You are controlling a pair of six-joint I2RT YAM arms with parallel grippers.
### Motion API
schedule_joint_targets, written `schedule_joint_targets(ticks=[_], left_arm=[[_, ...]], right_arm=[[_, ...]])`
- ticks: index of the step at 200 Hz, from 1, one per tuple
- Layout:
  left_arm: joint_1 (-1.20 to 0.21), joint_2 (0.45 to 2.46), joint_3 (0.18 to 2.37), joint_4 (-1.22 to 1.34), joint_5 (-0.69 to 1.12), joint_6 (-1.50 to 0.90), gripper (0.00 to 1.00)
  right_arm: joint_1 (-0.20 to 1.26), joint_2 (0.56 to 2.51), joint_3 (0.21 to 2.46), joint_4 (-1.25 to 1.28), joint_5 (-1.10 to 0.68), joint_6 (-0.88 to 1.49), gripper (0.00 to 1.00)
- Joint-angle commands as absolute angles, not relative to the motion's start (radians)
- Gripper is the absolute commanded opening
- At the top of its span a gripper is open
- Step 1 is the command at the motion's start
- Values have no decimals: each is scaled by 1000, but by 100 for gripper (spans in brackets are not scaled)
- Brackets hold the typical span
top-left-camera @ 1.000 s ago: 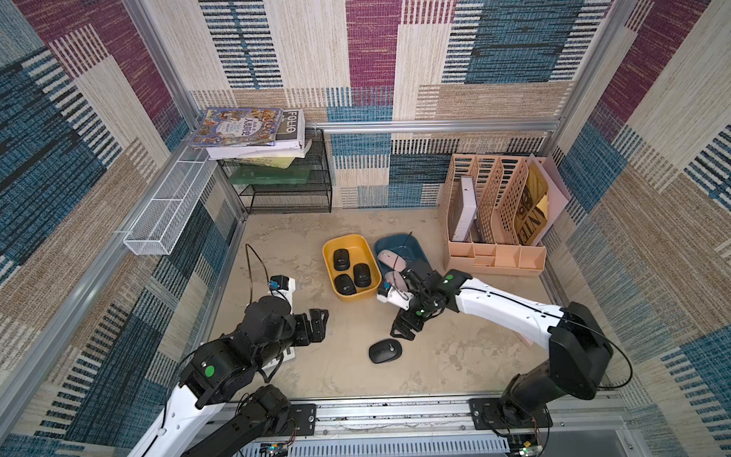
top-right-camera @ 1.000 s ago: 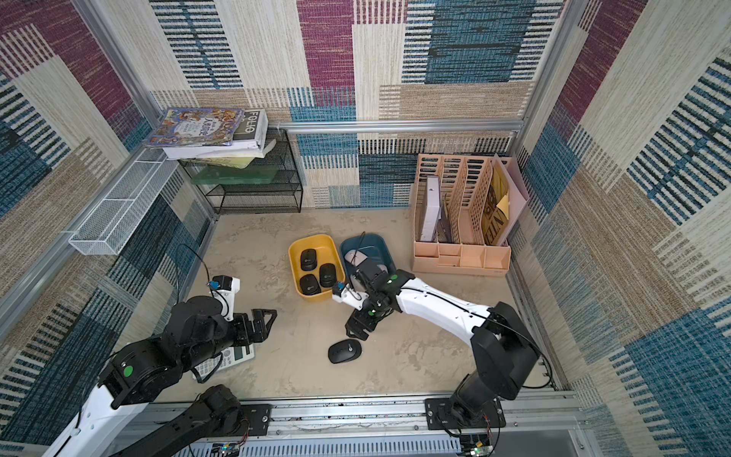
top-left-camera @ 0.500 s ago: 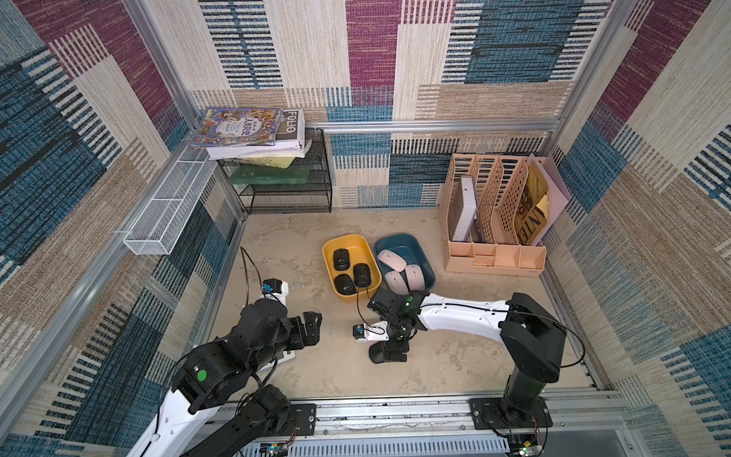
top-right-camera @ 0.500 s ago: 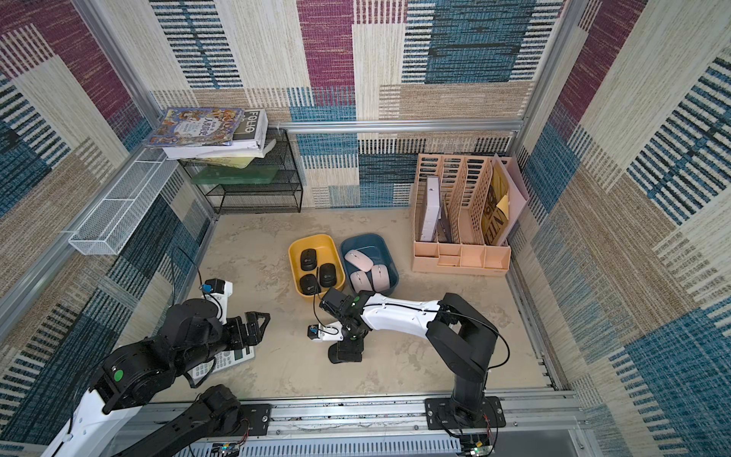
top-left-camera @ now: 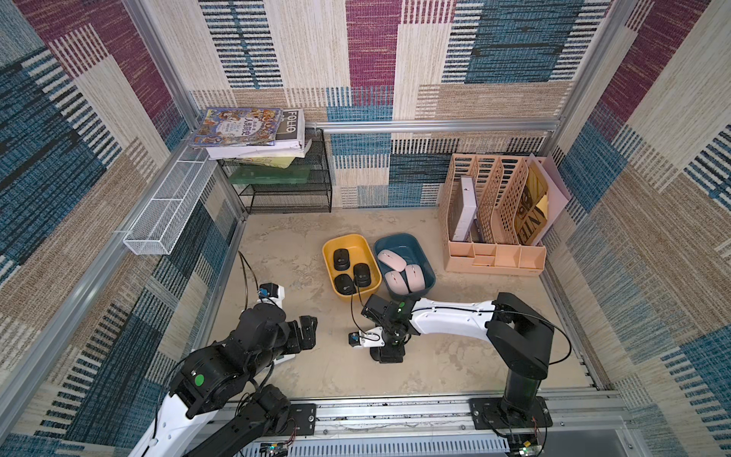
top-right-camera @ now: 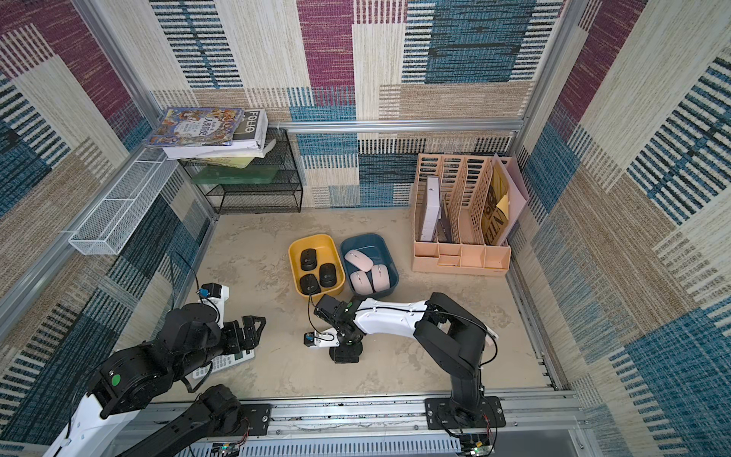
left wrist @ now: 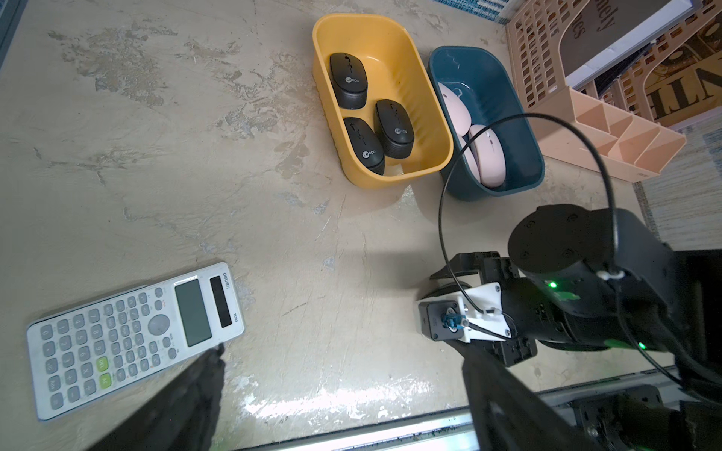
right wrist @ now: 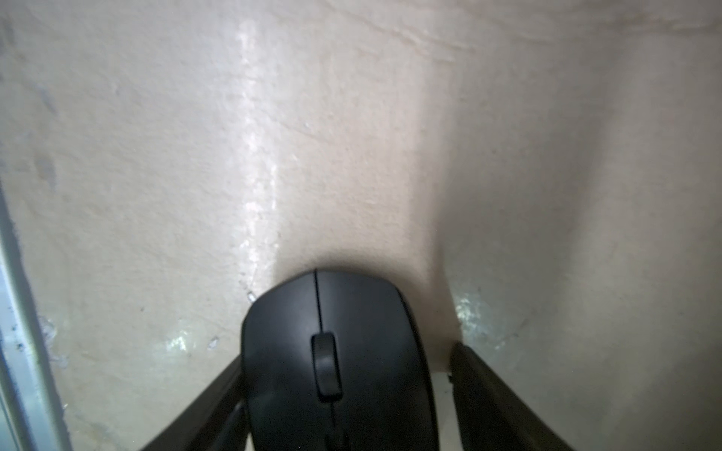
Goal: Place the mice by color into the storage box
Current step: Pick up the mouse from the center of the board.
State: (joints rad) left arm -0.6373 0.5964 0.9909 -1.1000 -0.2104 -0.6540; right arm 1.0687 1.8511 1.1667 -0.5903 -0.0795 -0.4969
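In both top views three black mice lie in the yellow bin, three pink mice in the blue bin, and the right end effector points down at the desk near them. The left wrist view shows the left end effector wide and empty near the calculator. The right wrist view shows a fourth black mouse on the desk between the right fingers, one touching it, one just apart.

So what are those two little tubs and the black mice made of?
Yellow tub: looks like moulded plastic, smooth and slightly glossy, with rounded corners and a ribbed wall. Blue tub: seemingly the same kind, with a faint shine inside. Black mice: probably matt plastic shells, showing little glare and a printed white logo.
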Motion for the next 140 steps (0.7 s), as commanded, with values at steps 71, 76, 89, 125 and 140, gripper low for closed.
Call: schedule_joint_targets(ticks=[71, 76, 89, 125, 140], left_arm=[[-636, 623, 971, -1047, -189, -615, 99], [-635, 627, 971, -1044, -188, -612, 99], [-635, 638, 967, -1033, -188, -609, 99], [-635, 657, 955, -996, -181, -598, 99], [-634, 666, 951, -985, -177, -594, 99]], right_arm=[[913, 1809, 1310, -554, -241, -198, 23], [900, 1804, 1324, -542, -255, -165, 23], [867, 1804, 1375, -530, -302, -90, 23], [815, 1862, 1542, -529, -307, 74, 24], [798, 1913, 1628, -536, -274, 137, 24]])
